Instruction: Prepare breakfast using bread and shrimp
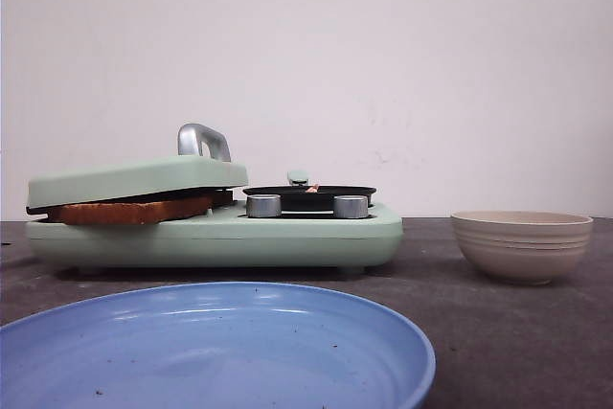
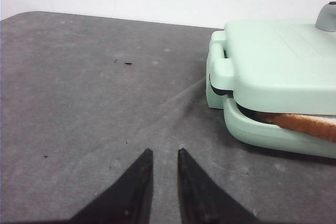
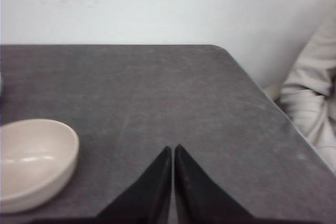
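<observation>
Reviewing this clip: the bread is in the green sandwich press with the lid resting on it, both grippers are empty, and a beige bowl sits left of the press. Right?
One detail is off. In the front view the beige bowl sits right of the green sandwich press, not left. The bread under the lid and the empty left gripper and right gripper stand as stated.

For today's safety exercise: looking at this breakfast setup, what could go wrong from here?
1. The bread pokes out past the closed green lid of the sandwich maker; it may toast unevenly or snag when lifted out.
2. The blue plate sits at the near edge, so a reaching arm might knock it.
3. The small pink piece on the black pan is barely visible and easy to miss.
</observation>
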Robot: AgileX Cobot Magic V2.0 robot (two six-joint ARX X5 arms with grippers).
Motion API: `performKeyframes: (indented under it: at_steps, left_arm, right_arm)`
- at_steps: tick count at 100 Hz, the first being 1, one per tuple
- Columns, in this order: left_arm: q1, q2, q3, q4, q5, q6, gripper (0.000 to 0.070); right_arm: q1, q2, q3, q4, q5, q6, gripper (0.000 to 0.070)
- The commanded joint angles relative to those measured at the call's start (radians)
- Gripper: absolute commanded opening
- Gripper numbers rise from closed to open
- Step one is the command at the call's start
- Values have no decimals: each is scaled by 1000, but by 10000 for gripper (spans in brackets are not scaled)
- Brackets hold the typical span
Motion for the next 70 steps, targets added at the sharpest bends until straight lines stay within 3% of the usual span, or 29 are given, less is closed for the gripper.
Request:
performKeyframes:
  at_steps: [1, 24, 53, 70]
  left_arm:
    - [1, -1, -18, -2, -3, 12, 0]
    - [1, -2, -18, -2, -3, 12, 0]
    - [1, -1, -18, -2, -3, 12, 0]
    - [1, -1, -18, -2, -3, 12, 0]
  right_arm:
    - [-8, -19, -20, 4, -1, -25, 0]
    - [-17, -91, -105, 2, -6, -20, 0]
    - [-25, -146, -165, -41, -88, -14, 0]
    - [-26, -146, -165, -40, -62, -18, 0]
